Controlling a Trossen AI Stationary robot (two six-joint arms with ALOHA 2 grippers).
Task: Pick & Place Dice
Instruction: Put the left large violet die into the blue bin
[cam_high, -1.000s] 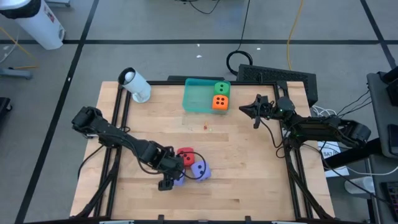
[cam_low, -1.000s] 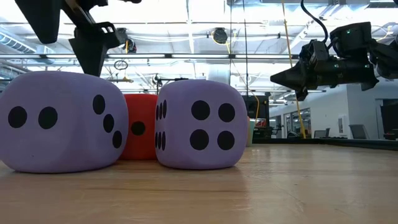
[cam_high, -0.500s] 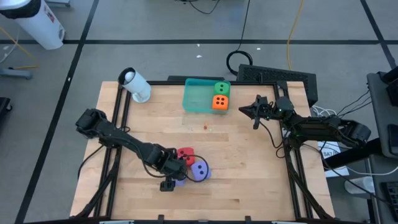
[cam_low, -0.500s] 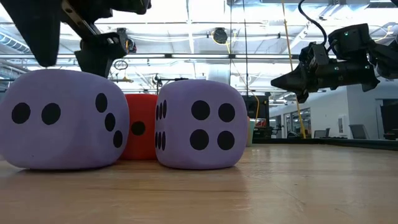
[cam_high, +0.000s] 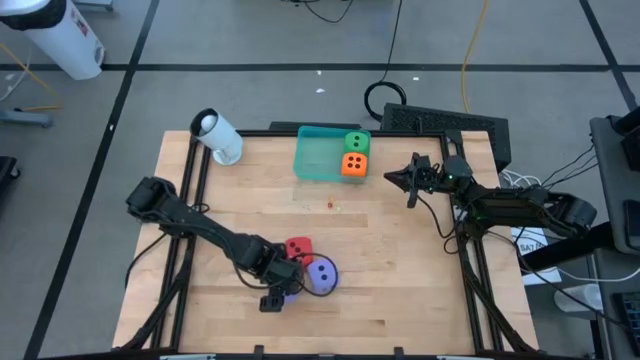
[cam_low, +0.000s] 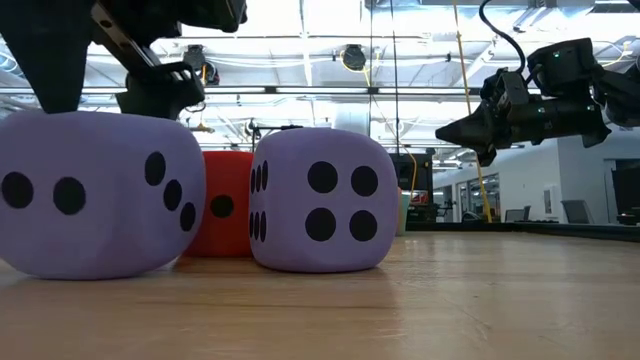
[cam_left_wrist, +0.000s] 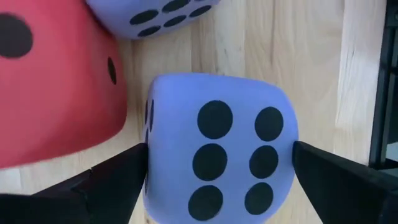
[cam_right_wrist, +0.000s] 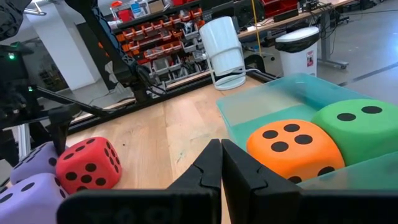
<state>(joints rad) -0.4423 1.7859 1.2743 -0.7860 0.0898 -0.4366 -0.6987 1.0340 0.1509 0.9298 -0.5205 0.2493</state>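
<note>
Two purple-blue dice lie near the front of the table (cam_high: 400, 280), and the left gripper (cam_high: 282, 290) is down over the left purple-blue die (cam_left_wrist: 217, 149) with its fingers (cam_left_wrist: 118, 177) spread on both sides of it; the second purple-blue die (cam_high: 320, 274) sits just beside it, and the red die (cam_high: 298, 248) is close behind them. Farther right, the orange die (cam_high: 353, 165) and the green die (cam_high: 356, 144) rest in the teal tray (cam_high: 315, 155) at the back edge. At the far right the right gripper (cam_high: 406, 178) hangs above the table with its fingers pressed together, holding nothing.
</note>
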